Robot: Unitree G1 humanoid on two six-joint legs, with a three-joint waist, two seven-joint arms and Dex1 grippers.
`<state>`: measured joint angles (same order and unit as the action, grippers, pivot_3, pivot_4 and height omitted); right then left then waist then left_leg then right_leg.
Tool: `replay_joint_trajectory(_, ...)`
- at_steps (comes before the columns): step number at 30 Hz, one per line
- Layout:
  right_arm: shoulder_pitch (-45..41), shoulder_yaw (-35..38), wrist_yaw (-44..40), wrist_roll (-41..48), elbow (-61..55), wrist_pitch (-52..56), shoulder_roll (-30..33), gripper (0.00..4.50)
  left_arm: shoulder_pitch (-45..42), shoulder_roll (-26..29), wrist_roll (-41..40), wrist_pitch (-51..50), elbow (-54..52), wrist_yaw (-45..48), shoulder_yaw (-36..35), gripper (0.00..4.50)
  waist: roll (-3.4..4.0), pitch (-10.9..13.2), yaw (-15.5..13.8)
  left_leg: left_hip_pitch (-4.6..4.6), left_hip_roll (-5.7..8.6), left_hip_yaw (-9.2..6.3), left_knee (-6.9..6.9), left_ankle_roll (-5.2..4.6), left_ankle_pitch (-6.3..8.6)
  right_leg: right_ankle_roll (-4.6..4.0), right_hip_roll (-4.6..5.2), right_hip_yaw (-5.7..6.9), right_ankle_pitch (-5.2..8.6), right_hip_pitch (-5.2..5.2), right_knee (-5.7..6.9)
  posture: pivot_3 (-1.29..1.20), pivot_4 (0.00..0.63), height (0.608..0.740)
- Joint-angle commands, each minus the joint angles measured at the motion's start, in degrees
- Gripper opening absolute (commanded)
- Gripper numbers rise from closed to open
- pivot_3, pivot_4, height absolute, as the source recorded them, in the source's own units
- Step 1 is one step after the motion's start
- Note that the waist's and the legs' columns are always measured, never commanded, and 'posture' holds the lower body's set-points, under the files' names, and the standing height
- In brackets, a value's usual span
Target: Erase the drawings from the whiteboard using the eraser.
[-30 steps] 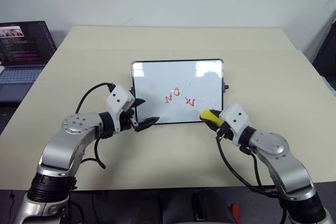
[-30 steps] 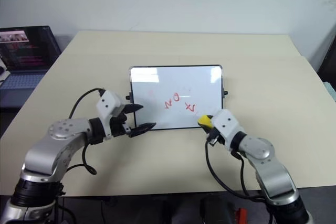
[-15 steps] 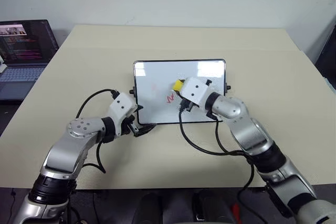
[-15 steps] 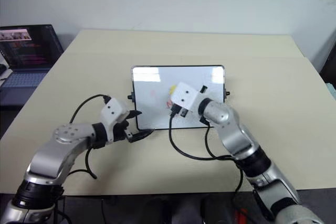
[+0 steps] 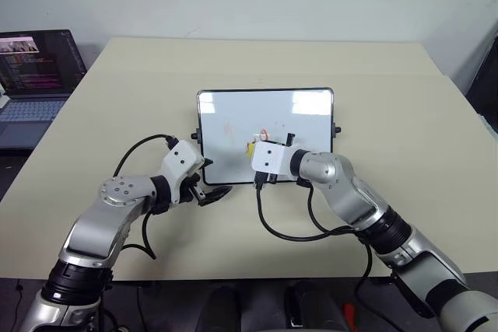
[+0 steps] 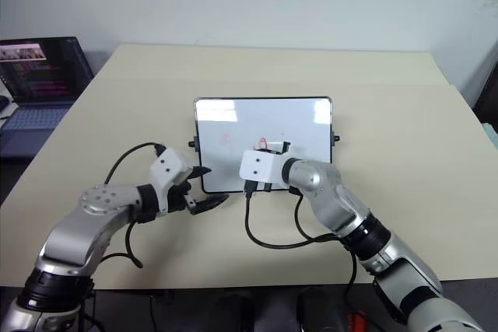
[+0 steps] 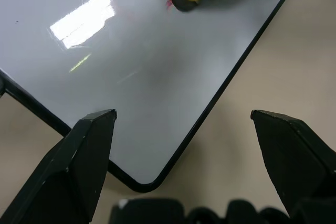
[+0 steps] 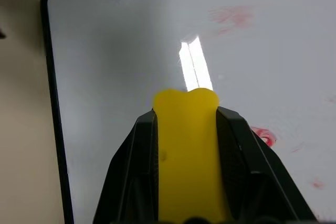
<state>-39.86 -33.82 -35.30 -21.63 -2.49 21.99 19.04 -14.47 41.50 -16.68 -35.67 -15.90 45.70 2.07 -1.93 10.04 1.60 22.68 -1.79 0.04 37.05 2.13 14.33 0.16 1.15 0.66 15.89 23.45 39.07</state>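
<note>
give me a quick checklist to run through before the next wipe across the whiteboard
1. Small yellow block eraser clamped between the right gripper's fingers: ok.
2. Eraser over the glossy white black-framed whiteboard: ok.
3. Eraser base pressed flat on the board: cannot tell.
4. Red marker drawings all gone: not ok, red marks and smudges remain.
5. Left gripper steadying the board's near left corner: not ok, open fingers straddle it without touching.
6. Dark lit laptop clear of the arms: ok.
</note>
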Motion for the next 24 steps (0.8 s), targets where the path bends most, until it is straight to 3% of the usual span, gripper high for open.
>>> replay_joint_trajectory(1, -1.94, 2.79, 4.15, -2.39, 0.73, -1.03, -1.39, 1.17, -1.35, 0.49, -0.27, 0.42, -1.54, 0.46, -0.52, 4.50, 0.00, 0.00, 0.01, 0.00, 0.00, -0.01, 0.00, 0.00, 0.00, 0.00, 0.00, 0.01, 0.00, 0.00, 0.01, 0.00, 0.150, 0.740)
replay_joint_trajectory(8, -2.68, 3.76, 5.21, -2.56, 1.94, -2.27, -3.36, 1.17, -1.29, 0.25, -0.30, 0.23, -1.70, 0.82, -0.02, 4.50, 0.00, 0.00, 0.02, 0.03, 0.02, 0.01, 0.01, 0.01, 0.00, -0.01, 0.00, -0.01, -0.01, 0.00, -0.03, 0.00, 0.150, 0.740)
replay_joint_trajectory(16, -0.44, -0.19, -1.50, -3.70, 2.37, -1.92, -1.85, 1.17, -0.94, 0.23, -0.08, -0.09, -1.65, 0.98, -0.16, 4.50, 0.00, 0.00, 0.02, 0.01, 0.00, 0.01, 0.01, 0.00, 0.00, -0.01, 0.01, -0.01, -0.01, 0.00, -0.02, 0.00, 0.150, 0.740)
replay_joint_trajectory(24, -3.87, 3.76, 7.02, -5.59, 7.18, -5.21, -4.66, 1.17, -0.93, -0.03, -0.15, -0.47, -1.86, 0.85, -0.08, 4.50, -0.01, -0.01, 0.05, -0.10, -0.01, 0.00, 0.02, 0.01, -0.01, -0.01, 0.00, -0.01, -0.02, -0.08, 0.07, 0.00, 0.150, 0.740)
